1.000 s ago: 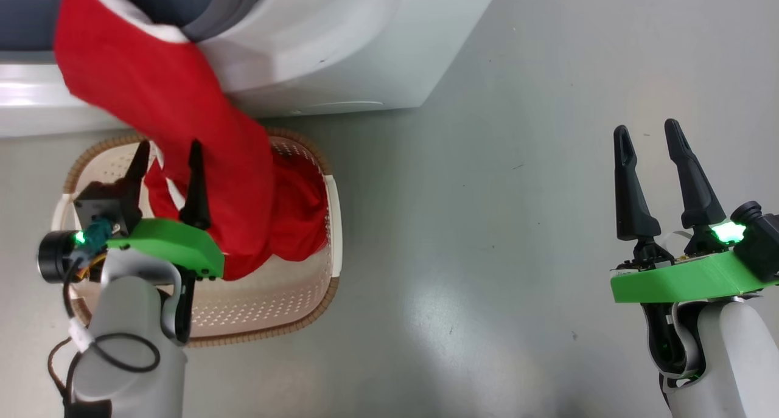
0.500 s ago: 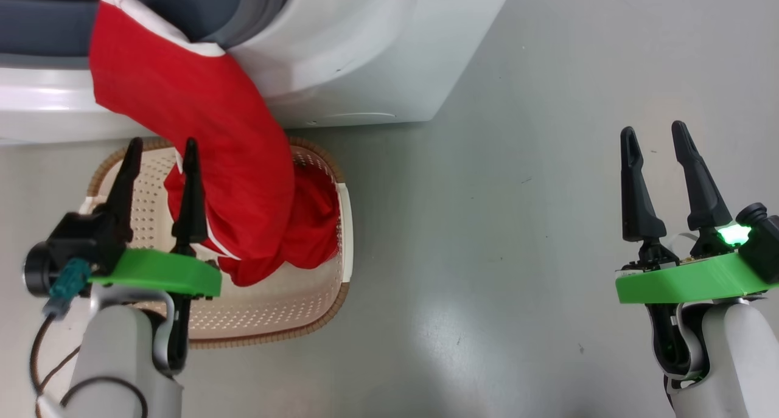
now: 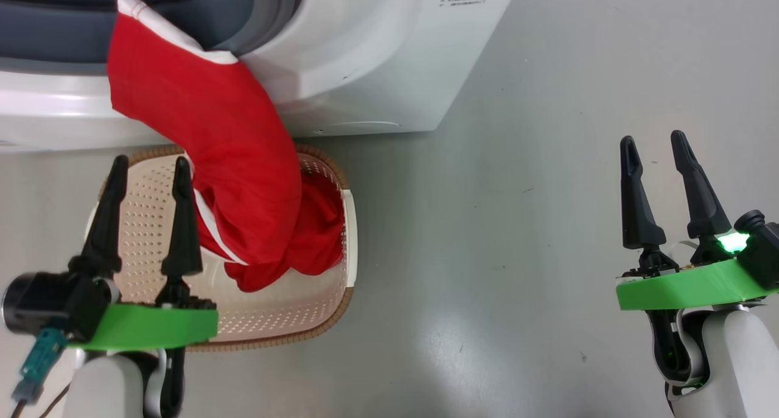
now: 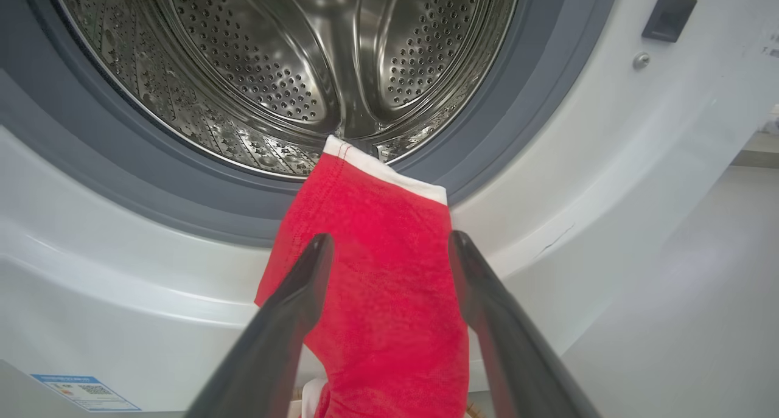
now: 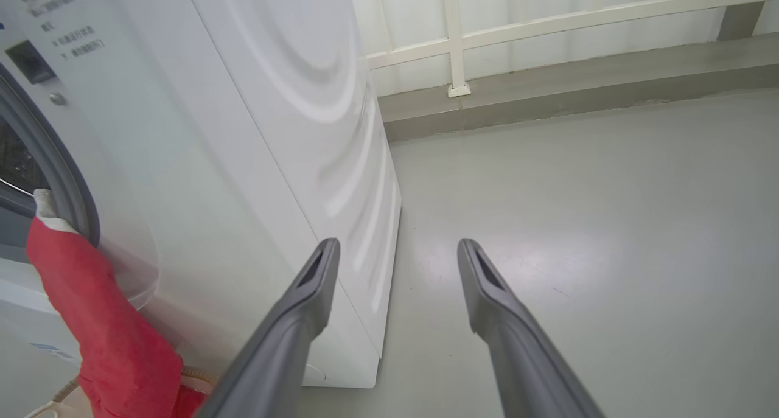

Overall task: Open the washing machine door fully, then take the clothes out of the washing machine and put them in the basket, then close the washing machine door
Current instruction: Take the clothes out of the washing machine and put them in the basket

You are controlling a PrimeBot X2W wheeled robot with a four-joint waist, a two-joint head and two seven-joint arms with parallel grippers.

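The red clothes [image 3: 243, 162] hang from the washing machine [image 3: 377, 59] opening, white-trimmed end on the grey gasket [image 4: 122, 181], lower end bunched in the cream basket [image 3: 331, 317] on the floor in front. My left gripper [image 3: 150, 162] is open over the basket's left half, just left of the garment and holding nothing. In the left wrist view its fingertips [image 4: 319, 247] frame the hanging clothes [image 4: 377, 223] below the steel drum [image 4: 286, 59]. My right gripper [image 3: 652, 139] is open and empty over bare floor at the right. The washing machine door is out of view.
Grey floor [image 3: 487, 235] stretches to the right of the basket and machine. In the right wrist view the right gripper [image 5: 397, 246] points past the machine's white side panel [image 5: 274, 132] toward a pale railing [image 5: 453, 41] and a low kerb.
The head camera has shifted a little. My left gripper has risen beside the red garment, still open. The garment stays draped from machine to basket; the right gripper barely moved.
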